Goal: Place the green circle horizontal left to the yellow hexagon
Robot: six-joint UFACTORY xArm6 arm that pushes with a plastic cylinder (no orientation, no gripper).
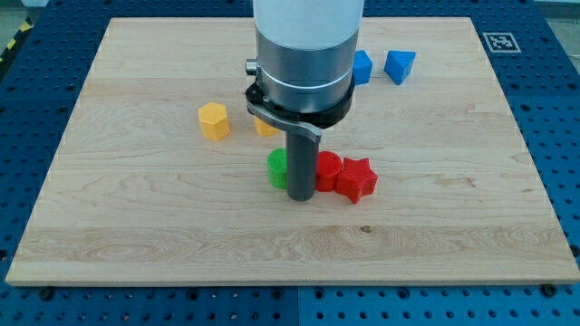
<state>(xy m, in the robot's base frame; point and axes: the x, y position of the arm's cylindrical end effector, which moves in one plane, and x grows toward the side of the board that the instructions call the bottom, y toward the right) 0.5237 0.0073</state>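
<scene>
The green circle (276, 168) lies near the board's middle, partly hidden behind my rod. My tip (300, 196) rests on the board just to the right of the green circle, between it and a red round block (328, 169). The yellow hexagon (214, 119) sits up and to the left of the green circle, apart from it. The green circle is lower than the hexagon and on its right side.
A red star (357, 178) touches the red round block on its right. A second yellow block (264, 126) peeks out behind the arm. Two blue blocks (362, 66) (399, 65) lie at the view's top right. The wooden board (136, 226) sits on a blue table.
</scene>
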